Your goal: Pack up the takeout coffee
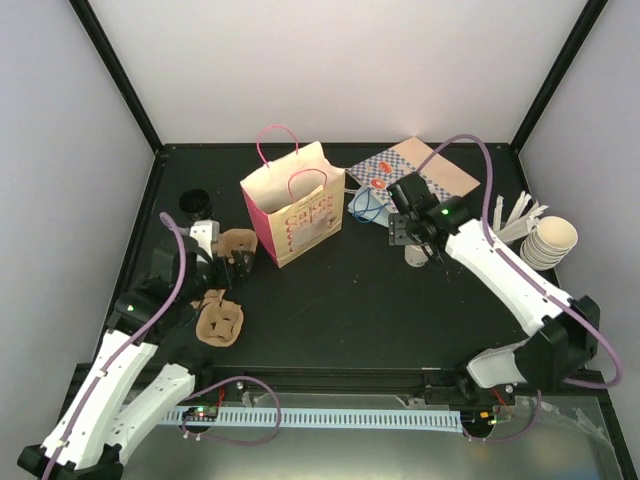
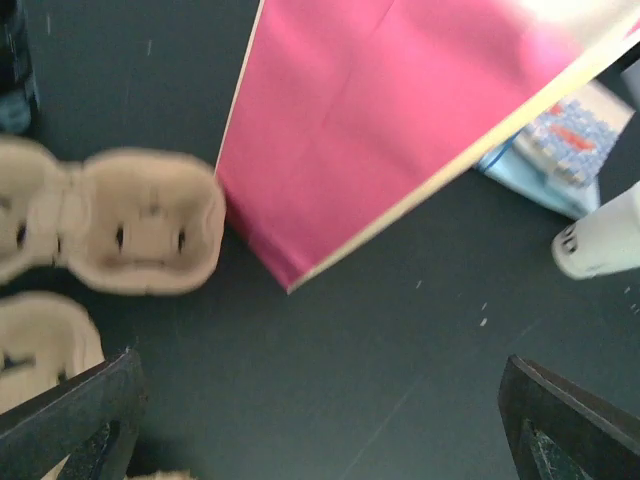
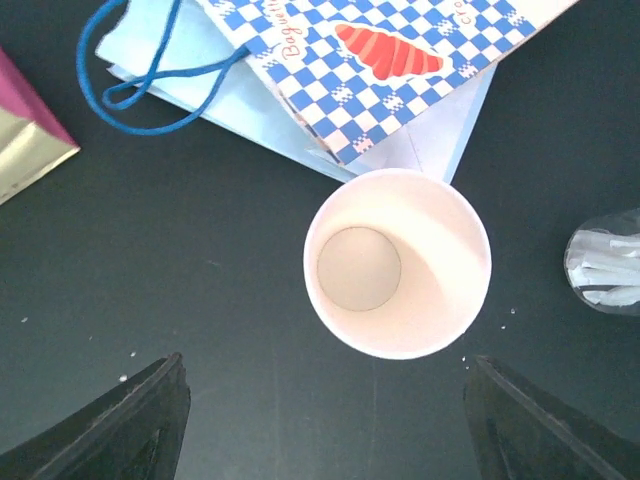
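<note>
The takeout coffee, a small white paper cup, stands upright and empty on the dark table, its cream inside facing the right wrist camera. My right gripper is open above it, and the cup sits just past the fingertips, not between them. From above, the cup is partly hidden under that gripper. The left wrist view catches the cup's side at the right edge. My left gripper is open and empty over bare table, beside the pink bag. The bag stands upright with its mouth open.
Beige pulp cup carriers lie by the left gripper. A blue-checked paper bag and a blue-handled bag lie behind the cup. A clear cup of white sticks, stacked cream cups and a black cup stand around.
</note>
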Available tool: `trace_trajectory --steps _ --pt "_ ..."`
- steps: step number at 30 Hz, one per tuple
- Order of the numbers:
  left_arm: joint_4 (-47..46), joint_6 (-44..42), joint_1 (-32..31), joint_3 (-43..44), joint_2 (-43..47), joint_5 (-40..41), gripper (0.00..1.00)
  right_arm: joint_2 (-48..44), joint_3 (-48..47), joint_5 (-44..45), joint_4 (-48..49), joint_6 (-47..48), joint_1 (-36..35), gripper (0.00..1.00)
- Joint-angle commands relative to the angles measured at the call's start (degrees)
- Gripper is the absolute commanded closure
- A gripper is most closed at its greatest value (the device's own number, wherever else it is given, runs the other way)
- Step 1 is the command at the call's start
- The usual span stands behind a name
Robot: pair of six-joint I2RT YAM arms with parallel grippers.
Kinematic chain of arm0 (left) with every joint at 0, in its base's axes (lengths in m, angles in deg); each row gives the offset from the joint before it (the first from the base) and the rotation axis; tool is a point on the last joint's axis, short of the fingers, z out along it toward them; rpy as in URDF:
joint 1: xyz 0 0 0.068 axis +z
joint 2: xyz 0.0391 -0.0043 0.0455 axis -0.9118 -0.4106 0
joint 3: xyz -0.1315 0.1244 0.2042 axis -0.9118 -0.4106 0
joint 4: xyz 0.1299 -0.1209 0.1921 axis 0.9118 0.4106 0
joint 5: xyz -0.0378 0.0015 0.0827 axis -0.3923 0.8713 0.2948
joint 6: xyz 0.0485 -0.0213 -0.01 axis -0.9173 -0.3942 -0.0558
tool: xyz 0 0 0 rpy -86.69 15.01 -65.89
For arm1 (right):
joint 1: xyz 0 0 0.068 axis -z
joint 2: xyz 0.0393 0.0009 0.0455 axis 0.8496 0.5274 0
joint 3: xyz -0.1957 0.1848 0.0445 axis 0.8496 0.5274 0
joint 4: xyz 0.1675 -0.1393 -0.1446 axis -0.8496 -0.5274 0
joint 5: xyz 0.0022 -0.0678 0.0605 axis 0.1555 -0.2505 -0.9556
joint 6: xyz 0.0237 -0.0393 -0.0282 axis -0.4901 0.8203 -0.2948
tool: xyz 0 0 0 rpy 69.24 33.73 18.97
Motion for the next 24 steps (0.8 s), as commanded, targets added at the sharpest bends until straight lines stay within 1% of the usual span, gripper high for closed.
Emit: trace_trajectory --steps 1,2,4,6,7,10,14,15,16,19,24 --pt "3.36 8.22 0.32 -3.94 0.84 -2.28 0.01 3.84 -2.39 5.46 -1.84 -0.96 1.01 0.25" --pt "3.61 8.18 0.32 -4.17 0.65 -2.33 0.01 4.31 -1.93 4.76 -0.9 -0.52 1.85 0.26" --pt "4.0 8.01 0.32 -3.99 -0.03 -1.94 0.01 4.91 -0.68 0.39 1.59 0.87 4.04 0.31" --pt "3.99 7.77 0.38 -3.02 -0.84 -2.84 0.01 5.56 0.25 -4.75 3.96 1.33 5.99 0.41" --pt "3.89 7.64 0.4 -2.45 -1.22 -3.58 0.01 5.95 0.47 -5.24 4.56 1.41 6.59 0.45" --pt "3.86 6.87 0.43 -1.18 -1.91 -4.95 0.01 8.02 0.1 -5.7 4.99 2.09 7.0 0.47" --pt "3.46 4.35 0.4 -0.93 -1.33 -4.18 0.01 11.52 -0.5 -5.8 5.44 2.88 6.98 0.48" --pt "3.41 3.92 0.4 -0.87 -1.06 -3.84 0.01 12.21 -0.58 -6.12 5.74 3.08 6.98 0.49" --pt "3.37 3.45 0.4 -0.78 -0.82 -3.52 0.01 12.72 -0.59 -6.59 6.01 3.35 6.98 0.53" --pt "3.39 2.32 0.41 -0.36 -0.73 -3.11 0.01 14.14 -0.76 -6.12 6.22 3.15 7.01 0.55" --pt "4.4 1.35 0.4 0.62 -2.51 -3.23 0.01 16.08 -1.16 -4.55 6.18 2.66 6.96 0.72"
